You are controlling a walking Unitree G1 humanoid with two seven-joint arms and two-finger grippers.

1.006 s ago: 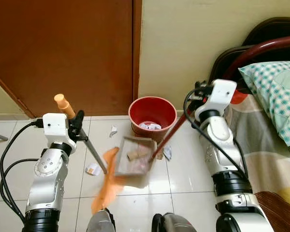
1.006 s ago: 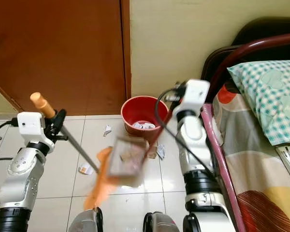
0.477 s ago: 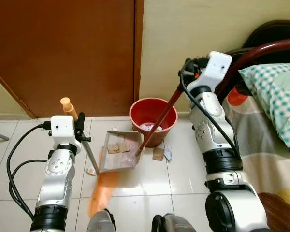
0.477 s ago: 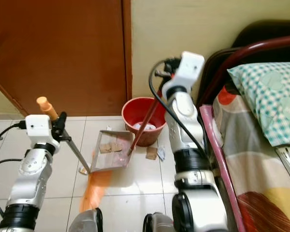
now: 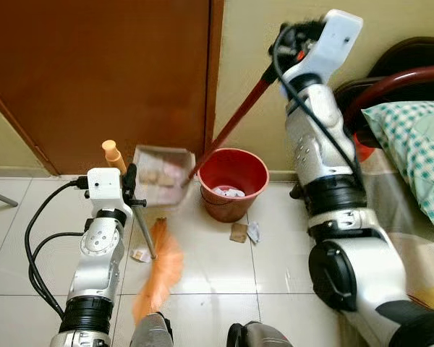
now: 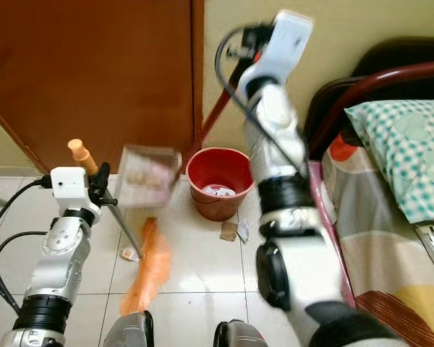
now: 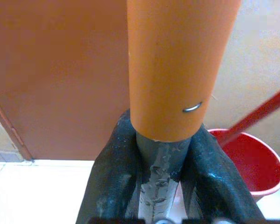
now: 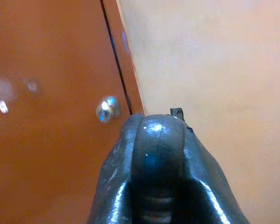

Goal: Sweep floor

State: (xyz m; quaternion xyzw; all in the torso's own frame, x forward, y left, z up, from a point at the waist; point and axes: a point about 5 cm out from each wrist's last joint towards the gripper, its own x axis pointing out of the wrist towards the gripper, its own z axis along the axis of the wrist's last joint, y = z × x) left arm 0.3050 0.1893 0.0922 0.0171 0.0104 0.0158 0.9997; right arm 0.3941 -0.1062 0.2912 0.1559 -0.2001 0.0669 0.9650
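Right gripper (image 5: 295, 45) is up high against the cream wall (image 5: 260, 79), black fingers clamped round the top of the dustpan's red handle (image 5: 231, 126). That handle slants down and away to the dustpan (image 5: 161, 173), which hangs in the air, blurred, tilted, beside the red bucket (image 5: 233, 176) with bits of cardboard lying in its tray. Crumpled paper sits inside the bucket. Over on the other side, left gripper (image 5: 128, 189) pinches the broom's grey shaft (image 7: 158, 168) just under its orange cap (image 7: 177, 65), fingers (image 7: 114, 177) tight on either side. Broom (image 5: 161, 271) leans down to the white tiled floor (image 5: 217, 282), orange bristles spread on the tile. Scraps lie loose on the floor: a small paper piece (image 5: 139, 254) beside the shaft, a cardboard bit (image 5: 238, 232) and a crumpled wrapper (image 5: 254, 232) just in front of the bucket. Brown door (image 5: 94, 72) stands behind, and a bed with a checked pillow (image 5: 416, 144) at the robot's right.
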